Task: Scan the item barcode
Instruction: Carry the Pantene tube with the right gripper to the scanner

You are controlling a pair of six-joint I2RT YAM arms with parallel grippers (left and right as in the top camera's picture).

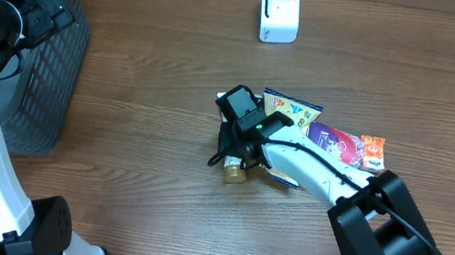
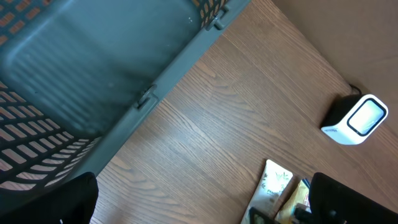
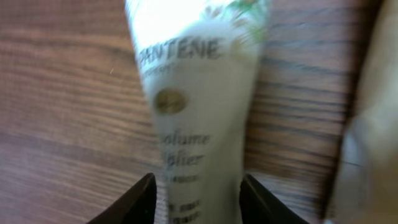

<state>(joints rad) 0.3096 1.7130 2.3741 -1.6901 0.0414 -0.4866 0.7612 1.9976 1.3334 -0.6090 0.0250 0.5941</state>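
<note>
Right gripper on the tube, mid-table

The table shows open wood in front and to the left of the tube. The basket takes the left edge, and the left gripper is spread wide above it. Packets crowd the tube's right side. The right fingers are closing around the tube's sides as it lies flat. The scanner stands well apart, near the far edge.

A mock shop checkout.
My wooden worktop carries a white barcode scanner at the far side, a grey shopping basket left, a Pantene tube and packets.
</note>
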